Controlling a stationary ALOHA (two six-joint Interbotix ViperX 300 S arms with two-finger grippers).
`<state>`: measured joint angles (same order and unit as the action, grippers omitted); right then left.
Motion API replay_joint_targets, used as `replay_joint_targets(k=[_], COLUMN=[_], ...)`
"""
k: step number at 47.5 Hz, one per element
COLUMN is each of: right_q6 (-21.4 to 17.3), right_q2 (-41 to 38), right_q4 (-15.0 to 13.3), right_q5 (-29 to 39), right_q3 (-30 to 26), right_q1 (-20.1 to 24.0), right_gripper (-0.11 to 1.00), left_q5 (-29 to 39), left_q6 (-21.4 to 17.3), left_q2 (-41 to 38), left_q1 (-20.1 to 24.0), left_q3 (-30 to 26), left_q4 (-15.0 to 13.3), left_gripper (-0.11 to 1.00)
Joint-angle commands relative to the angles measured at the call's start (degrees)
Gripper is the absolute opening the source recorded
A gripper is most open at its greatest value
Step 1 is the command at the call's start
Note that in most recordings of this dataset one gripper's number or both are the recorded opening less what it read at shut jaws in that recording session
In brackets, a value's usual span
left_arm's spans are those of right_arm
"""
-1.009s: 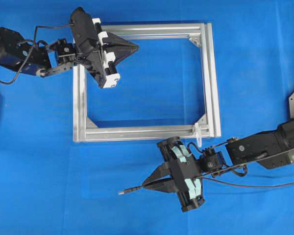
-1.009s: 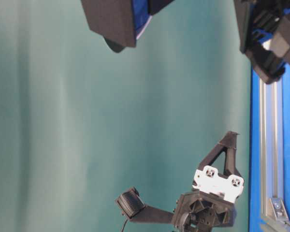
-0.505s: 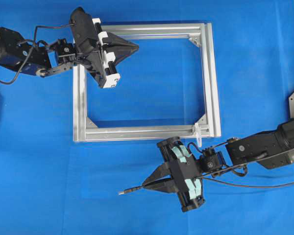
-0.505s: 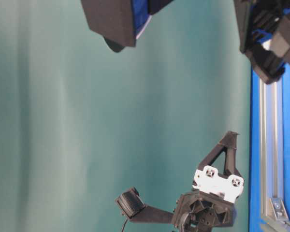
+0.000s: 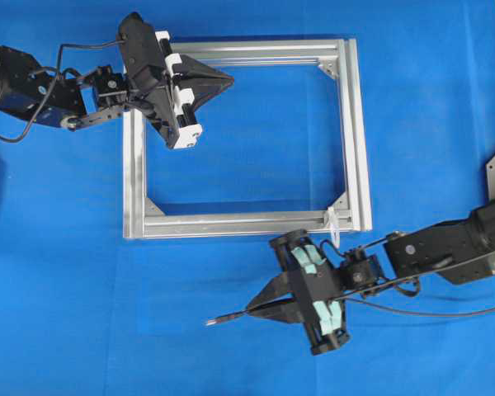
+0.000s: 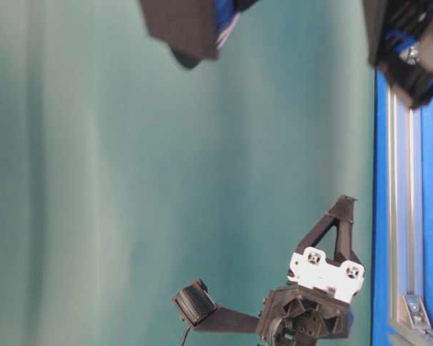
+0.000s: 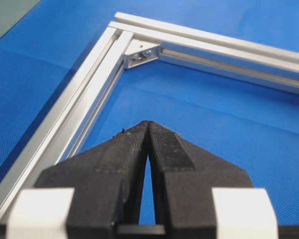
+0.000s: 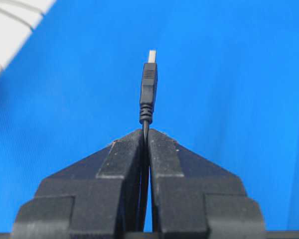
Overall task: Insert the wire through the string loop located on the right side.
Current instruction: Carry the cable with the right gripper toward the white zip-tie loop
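No legible writing or labels. Right gripper (image 5: 249, 311), lower centre of the overhead view, is clamped on the wire (image 5: 228, 315), plug tip poking out to the left over the blue mat (image 5: 66, 289); the wire's far end runs off the right edge. The string loop (image 5: 332, 224) sits at the aluminium frame (image 5: 359, 132)'s lower-right corner, small and hard to resolve; left gripper (image 5: 229, 80), upper left, is closed with nothing in it.

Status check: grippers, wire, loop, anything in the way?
Right gripper shut on the wire, plug tip pointing away from the frame. Left gripper shut, empty, over the frame's far corner. String loop unthreaded, nothing blocking it.
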<state>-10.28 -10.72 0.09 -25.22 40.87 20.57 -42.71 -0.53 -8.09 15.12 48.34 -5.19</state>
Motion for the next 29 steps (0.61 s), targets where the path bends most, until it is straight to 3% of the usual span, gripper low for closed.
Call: replay_joint_targets(k=[1, 14, 29], right_q6=[-0.09, -0.18, -0.09], right_q2=[3.52, 11.25, 21.8], right_q4=[0.44, 3.34, 3.87], right_q5=[-0.53, -1.23, -4.57], right_q3=[1.32, 11.69, 25.14], right_q1=[0.53, 1.67, 1.76], right_gripper=[-0.03, -0.03, -0.03], left_q5=[-0.26, -0.26, -0.7], left_q6=[0.09, 0.18, 0.09], left_q2=[1.58, 1.58, 1.58], left_q1=[-0.18, -0.18, -0.18], left_q3=[-0.53, -0.62, -0.79], left_q4=[0.18, 0.18, 0.18], left_gripper=[0.0, 0.0, 0.0])
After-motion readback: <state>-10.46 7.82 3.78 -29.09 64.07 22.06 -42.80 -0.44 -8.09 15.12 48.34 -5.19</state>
